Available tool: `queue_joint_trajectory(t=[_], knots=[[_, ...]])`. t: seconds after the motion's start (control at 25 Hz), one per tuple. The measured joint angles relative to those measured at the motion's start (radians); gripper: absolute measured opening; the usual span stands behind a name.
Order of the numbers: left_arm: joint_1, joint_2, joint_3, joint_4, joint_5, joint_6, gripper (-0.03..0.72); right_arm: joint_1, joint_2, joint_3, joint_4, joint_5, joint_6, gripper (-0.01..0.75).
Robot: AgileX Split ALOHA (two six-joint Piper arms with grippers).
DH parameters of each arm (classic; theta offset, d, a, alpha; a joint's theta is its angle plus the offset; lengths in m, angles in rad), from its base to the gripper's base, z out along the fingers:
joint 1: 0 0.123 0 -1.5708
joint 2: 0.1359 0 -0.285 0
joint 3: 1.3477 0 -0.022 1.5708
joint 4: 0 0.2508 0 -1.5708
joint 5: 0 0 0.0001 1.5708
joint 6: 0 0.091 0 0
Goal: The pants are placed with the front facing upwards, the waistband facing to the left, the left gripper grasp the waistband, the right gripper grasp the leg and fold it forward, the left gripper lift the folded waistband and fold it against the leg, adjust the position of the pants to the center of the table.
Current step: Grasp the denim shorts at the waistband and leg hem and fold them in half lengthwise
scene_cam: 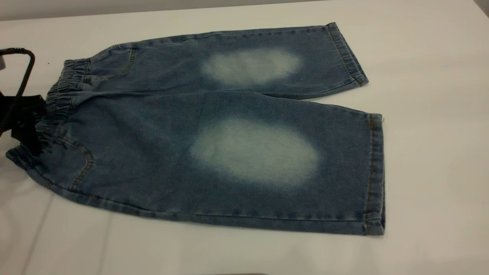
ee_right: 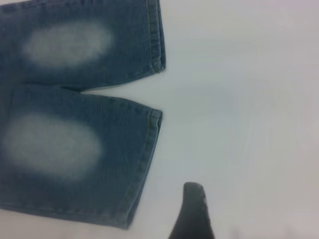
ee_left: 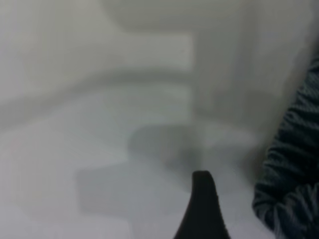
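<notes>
My left gripper (scene_cam: 26,122) sat against the waistband (scene_cam: 61,99); it was open. Pants (scene_cam: 229,152) lay flat on table (scene_cam: 439,152).

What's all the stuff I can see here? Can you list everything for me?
pants: one pair, blue denim with pale faded patches on the front of each leg, lying flat and unfolded on the table, waist at the exterior view's left, cuffs at its right.
waistband: one, gathered blue denim, at the pants' left end.
table: one, white, under everything.
cable: one, black, looping at the exterior view's left edge.
left gripper: one, black, at the waistband.
right gripper: one, black, only a fingertip shows, over bare table beyond the cuffs.
</notes>
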Motion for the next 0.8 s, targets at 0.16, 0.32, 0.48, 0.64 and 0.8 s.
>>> queue_joint_trajectory(t=[0.16, 0.32, 0.48, 0.64, 0.8], knots=[[-0.018, 0.012, -0.003, -0.004, -0.030, 0.000, 0.386, 0.000, 0.000, 0.000, 0.000, 0.016, 0.000, 0.496], [-0.033, 0.016, -0.003, -0.018, -0.056, 0.000, 0.134, 0.000, 0.000, 0.000, 0.000, 0.025, 0.000, 0.496], [-0.037, 0.006, -0.003, -0.020, -0.060, -0.001, 0.064, 0.000, 0.003, 0.000, 0.024, 0.024, -0.054, 0.496], [-0.060, -0.038, 0.002, -0.013, -0.049, 0.007, 0.059, 0.000, 0.049, 0.000, 0.155, -0.001, -0.189, 0.496], [-0.104, -0.149, 0.009, -0.013, -0.010, 0.053, 0.059, 0.000, 0.155, 0.000, 0.267, -0.012, -0.289, 0.496]])
